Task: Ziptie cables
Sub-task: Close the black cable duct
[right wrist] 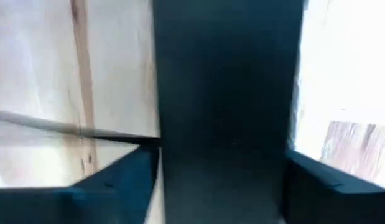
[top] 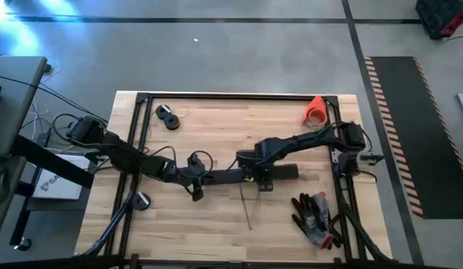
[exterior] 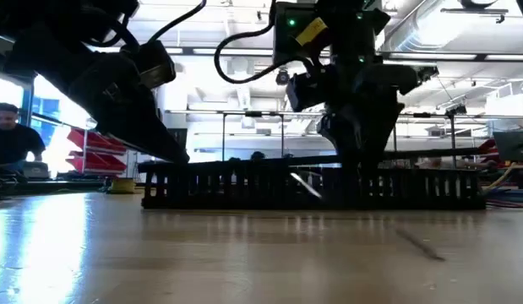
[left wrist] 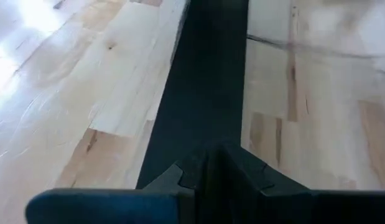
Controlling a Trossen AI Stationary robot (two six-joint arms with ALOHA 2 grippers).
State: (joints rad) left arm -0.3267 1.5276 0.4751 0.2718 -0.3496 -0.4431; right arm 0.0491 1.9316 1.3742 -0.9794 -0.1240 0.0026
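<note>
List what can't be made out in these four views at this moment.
- Cables: high view shows only thin lines on the table, too small to count or tell colours.
- Left gripper: finger state unreadable; the black strip runs down the middle of its wrist view.
- Right gripper: its wrist view is blurred, with the strip down the middle.
- Low view: the perforated strip blocks everything behind it.
</note>
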